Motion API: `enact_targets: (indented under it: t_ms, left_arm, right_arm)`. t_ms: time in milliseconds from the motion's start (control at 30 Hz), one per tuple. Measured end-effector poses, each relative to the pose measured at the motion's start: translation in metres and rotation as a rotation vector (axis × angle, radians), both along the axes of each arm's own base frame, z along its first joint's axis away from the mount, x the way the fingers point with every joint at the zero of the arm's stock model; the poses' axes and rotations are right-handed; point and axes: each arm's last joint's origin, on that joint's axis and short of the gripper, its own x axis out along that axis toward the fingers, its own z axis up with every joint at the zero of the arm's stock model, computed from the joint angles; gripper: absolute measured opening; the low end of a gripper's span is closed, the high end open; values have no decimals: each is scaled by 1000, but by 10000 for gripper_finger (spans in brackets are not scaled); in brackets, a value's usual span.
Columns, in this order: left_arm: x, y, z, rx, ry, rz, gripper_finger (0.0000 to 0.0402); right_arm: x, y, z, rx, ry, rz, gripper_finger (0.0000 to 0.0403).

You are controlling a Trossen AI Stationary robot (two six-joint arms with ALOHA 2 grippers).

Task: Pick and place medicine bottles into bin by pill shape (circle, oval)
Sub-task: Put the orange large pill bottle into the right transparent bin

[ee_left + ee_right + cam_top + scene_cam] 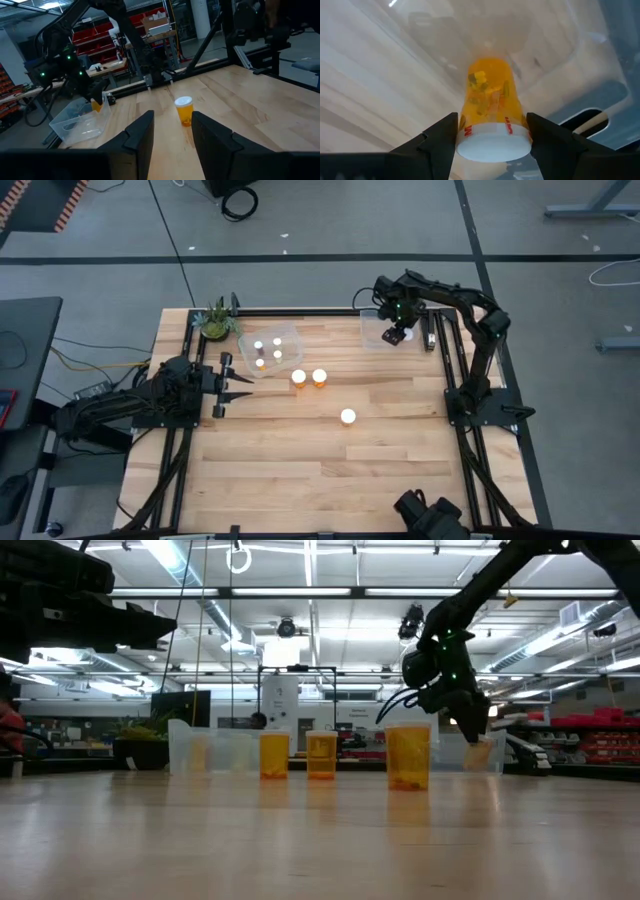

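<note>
My right gripper [397, 335] is over the clear bin [372, 330] at the table's far right, shut on an orange medicine bottle [490, 100] with a white cap. Three more orange bottles stand upright on the table: two side by side [298, 377] [320, 377] and one nearer the middle [348, 417]. Several white-capped bottles [268, 350] stand in the other clear bin [290, 335] at the far left. My left gripper [238, 388] waits at the table's left edge, level, open, with nothing between its fingers [142, 132]. My right gripper pinches the bottle between its two fingers at the top end, on the white cap's rim [465, 142] and the neck just under it. The fingers come from above, pointing down. The bottle hangs upright, cap up, its lower end [480, 752] inside the bin; whether it touches the floor I cannot tell.
A small green plant [215, 320] stands at the far left corner, beside the left bin. Black frame rails run along both table sides [455, 360]. Bare wood lies across the near half of the table [330, 480].
</note>
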Motion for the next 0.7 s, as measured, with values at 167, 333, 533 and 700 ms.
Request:
enact_targets:
  t_ms: [167,333,533,700]
  left_arm:
    - [0,0,0,0,0,-1,143]
    - [0,0,0,0,0,0,150]
    - [0,0,0,0,0,-1,148]
    - [0,0,0,0,0,-1,141]
  right_arm:
    - [-1,1,-2,23,13,7,237]
    - [-1,1,-2,17,19,20,237]
    - [1,-1,-2,-8,2,29,237]
    - [3,-4,-3,-31,-10,40,238]
